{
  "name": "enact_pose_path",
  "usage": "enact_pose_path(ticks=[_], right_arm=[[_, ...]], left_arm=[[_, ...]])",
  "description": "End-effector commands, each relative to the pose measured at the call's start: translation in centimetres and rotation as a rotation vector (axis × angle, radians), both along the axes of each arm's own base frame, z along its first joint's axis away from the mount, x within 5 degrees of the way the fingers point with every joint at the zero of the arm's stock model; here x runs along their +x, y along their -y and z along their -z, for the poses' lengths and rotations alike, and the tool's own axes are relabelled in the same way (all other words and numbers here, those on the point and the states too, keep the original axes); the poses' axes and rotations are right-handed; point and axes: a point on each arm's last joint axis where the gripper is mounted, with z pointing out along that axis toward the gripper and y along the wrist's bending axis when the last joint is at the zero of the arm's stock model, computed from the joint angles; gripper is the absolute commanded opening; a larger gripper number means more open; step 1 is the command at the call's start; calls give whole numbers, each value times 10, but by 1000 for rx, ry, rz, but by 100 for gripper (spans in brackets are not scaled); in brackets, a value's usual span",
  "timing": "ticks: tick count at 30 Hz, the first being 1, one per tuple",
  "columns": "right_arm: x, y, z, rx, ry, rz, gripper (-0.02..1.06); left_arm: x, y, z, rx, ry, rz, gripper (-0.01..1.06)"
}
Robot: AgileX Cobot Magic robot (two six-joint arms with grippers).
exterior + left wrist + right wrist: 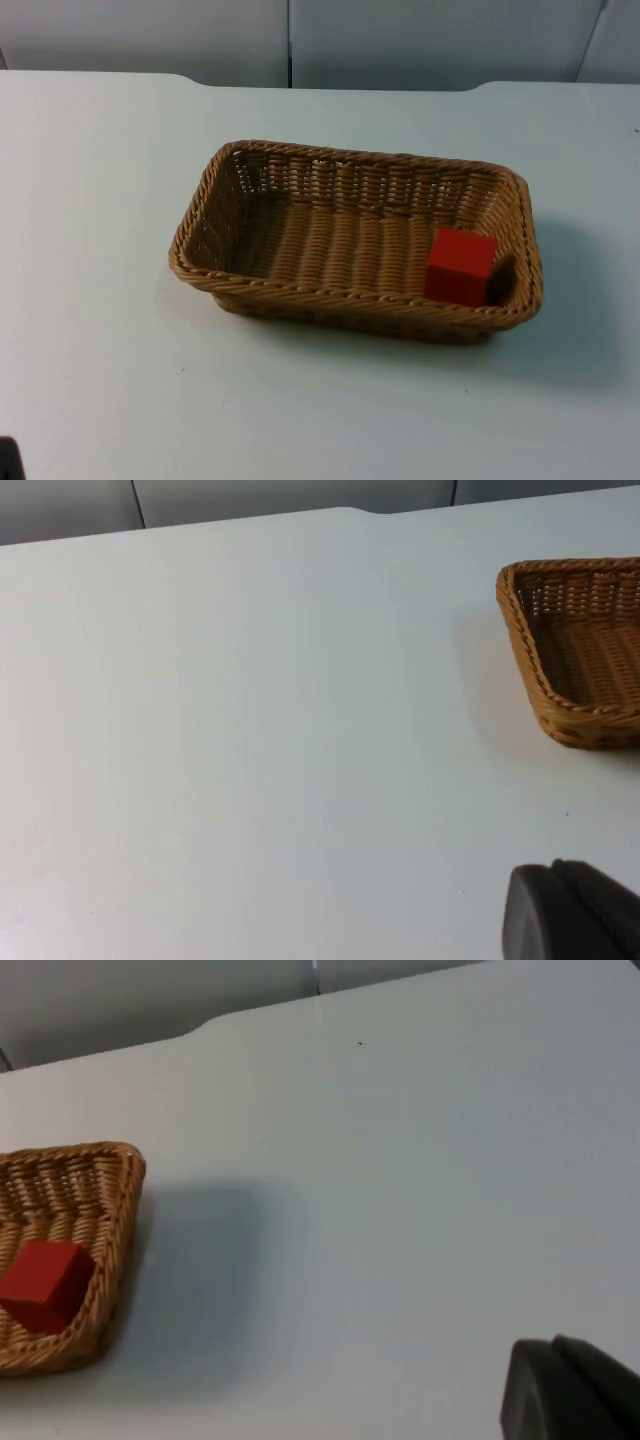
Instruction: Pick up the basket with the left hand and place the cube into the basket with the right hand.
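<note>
A brown wicker basket stands on the white table, a little right of the middle. A red cube sits inside it, in the corner at its right front. Nothing holds the basket or the cube. A black part of my left gripper hangs over bare table, well away from the basket's left end. A black part of my right gripper is over the table, far off the basket's right end, where the cube lies against the wall. Both arms wait.
The grey partition wall closes the table at the back. A small dark shape sits at the near left edge of the top view. Bare white table surrounds the basket on all sides.
</note>
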Motion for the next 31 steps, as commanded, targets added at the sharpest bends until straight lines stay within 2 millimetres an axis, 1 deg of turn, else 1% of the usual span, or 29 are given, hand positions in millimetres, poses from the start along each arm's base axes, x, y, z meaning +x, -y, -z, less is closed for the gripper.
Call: enact_pose_path(ticks=[1, 5, 10, 15, 17, 20, 22, 31], right_arm=[[-1, 3, 0, 5, 7, 35, 0], [-1, 4, 0, 9, 9, 51, 0], [-3, 5, 0, 8, 10, 127, 0], [-8, 2, -1, -43, 13, 250, 0], [-8, -1, -1, -61, 10, 256, 0], [-7, -10, -1, -107, -6, 245, 0], [-7, -12, 0, -94, -7, 234, 0], [-3, -24, 2, -124, -21, 58, 0]], left_arm=[[1, 0, 1, -10, 8, 3, 0], [1, 0, 1, -10, 8, 3, 0], [1, 0, 1, -10, 8, 3, 0], [1, 0, 1, -10, 8, 3, 0], [1, 0, 1, -10, 8, 3, 0], [1, 0, 1, -10, 8, 3, 0], [1, 0, 1, -10, 8, 3, 0], [1, 0, 1, -10, 8, 5, 0]])
